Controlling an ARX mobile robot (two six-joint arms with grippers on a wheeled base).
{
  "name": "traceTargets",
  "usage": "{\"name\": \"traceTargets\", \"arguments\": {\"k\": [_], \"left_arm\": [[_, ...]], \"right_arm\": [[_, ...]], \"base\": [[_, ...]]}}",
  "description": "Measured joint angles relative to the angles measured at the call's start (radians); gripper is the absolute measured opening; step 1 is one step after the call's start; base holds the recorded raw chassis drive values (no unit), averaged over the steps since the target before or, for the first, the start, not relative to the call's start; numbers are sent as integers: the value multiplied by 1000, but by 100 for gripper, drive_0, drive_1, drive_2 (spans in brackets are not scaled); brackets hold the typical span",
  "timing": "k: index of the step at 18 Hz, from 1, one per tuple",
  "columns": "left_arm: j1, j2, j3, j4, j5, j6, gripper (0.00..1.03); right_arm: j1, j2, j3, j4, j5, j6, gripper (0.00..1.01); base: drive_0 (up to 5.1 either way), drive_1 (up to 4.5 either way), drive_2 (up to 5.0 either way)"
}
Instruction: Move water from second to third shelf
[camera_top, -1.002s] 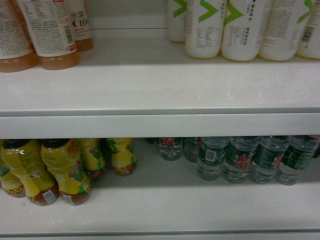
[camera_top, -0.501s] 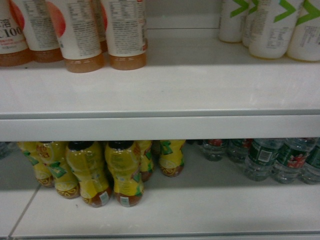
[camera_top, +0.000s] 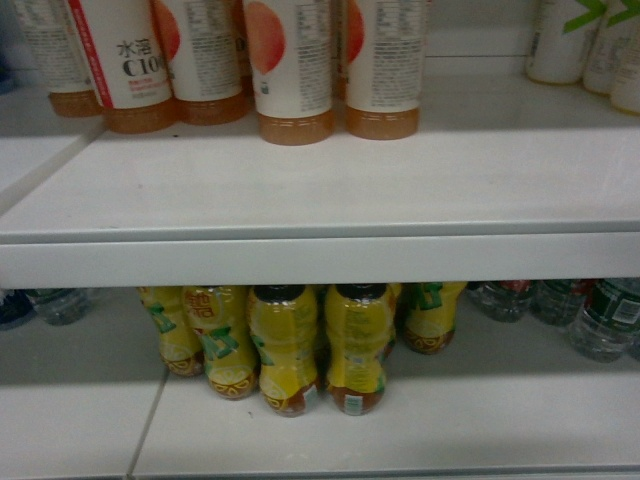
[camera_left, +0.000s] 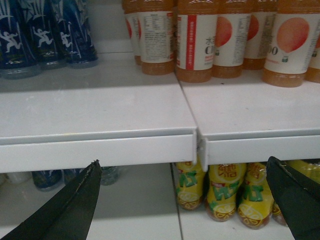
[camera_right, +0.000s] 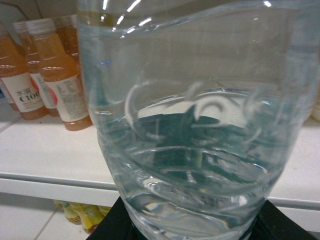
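Observation:
A clear ribbed bottle of water (camera_right: 200, 130) fills the right wrist view, and my right gripper (camera_right: 195, 229) is shut on its lower part, black fingers (camera_right: 112, 225) showing on both sides. Behind it lies a white shelf (camera_right: 45, 150) with orange drinks. More water bottles (camera_top: 606, 316) with green labels stand on the lower shelf at the far right of the head view. My left gripper (camera_left: 182, 165) is open and holds nothing, in front of a shelf edge (camera_left: 100, 152). Neither gripper shows in the head view.
Orange C100 bottles (camera_top: 295, 65) line the upper shelf (camera_top: 320, 255). Yellow lemon tea bottles (camera_top: 320, 345) stand below it. White bottles with green marks (camera_top: 590, 40) are at the top right. Dark blue bottles (camera_left: 45, 30) stand at the upper left of the left wrist view.
The head view has slid left along the shelves: the yellow tea bottles went from the left to the middle, and the water bottles drifted to the right edge.

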Motion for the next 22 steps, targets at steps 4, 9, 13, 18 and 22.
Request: {"name": "traceTargets", "arguments": {"k": [4, 9, 13, 18, 22], "left_arm": [[0, 0, 0, 1, 0, 0, 98], [0, 0, 0, 2, 0, 0, 98], [0, 0, 0, 2, 0, 0, 98], [0, 0, 0, 2, 0, 0, 98], [0, 0, 0, 1, 0, 0, 98]], "right_arm": [[0, 2, 0, -1, 2, 0, 37], [-1, 1, 0, -1, 3, 0, 37], [0, 2, 0, -1, 2, 0, 37], [0, 1, 0, 0, 1, 0, 37], [0, -1, 0, 2, 1, 0, 37]], "base": [[-490, 233, 233], [-490, 233, 233], [-490, 233, 233], [-490, 233, 233], [-490, 233, 233]]}}
